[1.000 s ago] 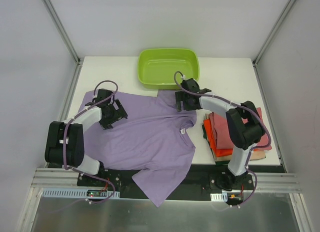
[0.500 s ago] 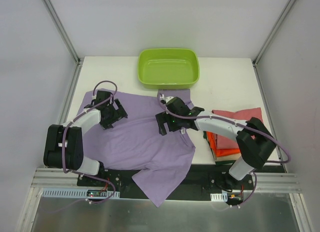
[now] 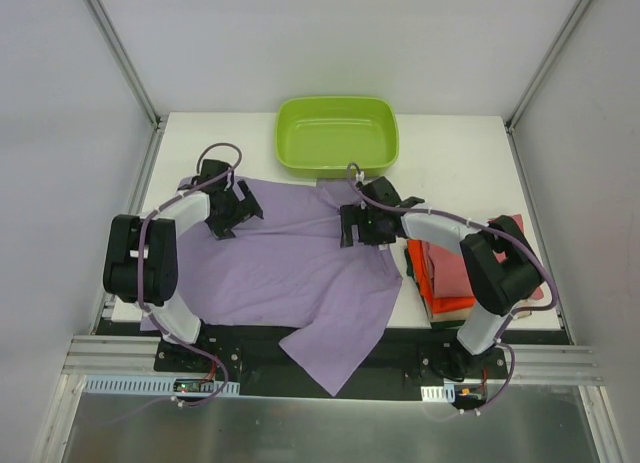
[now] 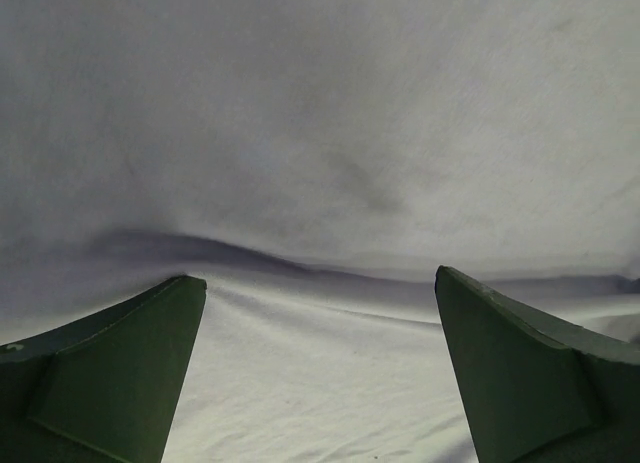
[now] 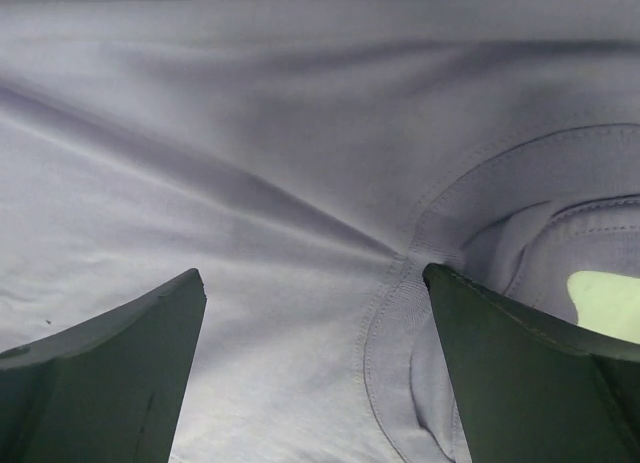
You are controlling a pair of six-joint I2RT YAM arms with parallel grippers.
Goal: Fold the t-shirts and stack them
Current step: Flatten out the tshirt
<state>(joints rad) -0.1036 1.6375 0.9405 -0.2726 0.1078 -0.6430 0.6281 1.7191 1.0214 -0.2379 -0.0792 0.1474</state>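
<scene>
The lilac t-shirt (image 3: pixel 290 268) lies spread flat over the table, its lower part hanging over the near edge. My left gripper (image 3: pixel 228 209) is open and sits low over the shirt's far left part; its wrist view shows only lilac cloth (image 4: pixel 320 163) between the open jaws (image 4: pixel 315 275). My right gripper (image 3: pixel 358 226) is open over the shirt beside its ribbed collar (image 5: pixel 440 313), which lies between the jaws (image 5: pixel 312 271). A stack of folded shirts lies at the right, rose-red (image 3: pixel 455 258) over orange (image 3: pixel 428 283).
The lime-green tub (image 3: pixel 337 135) stands at the back centre, just beyond the shirt's far edge. The white table (image 3: pixel 450 163) ends at metal frame posts on both sides. The folded stack lies close to the right arm's elbow.
My right gripper swung left over the shirt's middle, then came back right to the collar. The shirt's hanging lower part shifted right. My left gripper moved slightly farther away along the left edge.
</scene>
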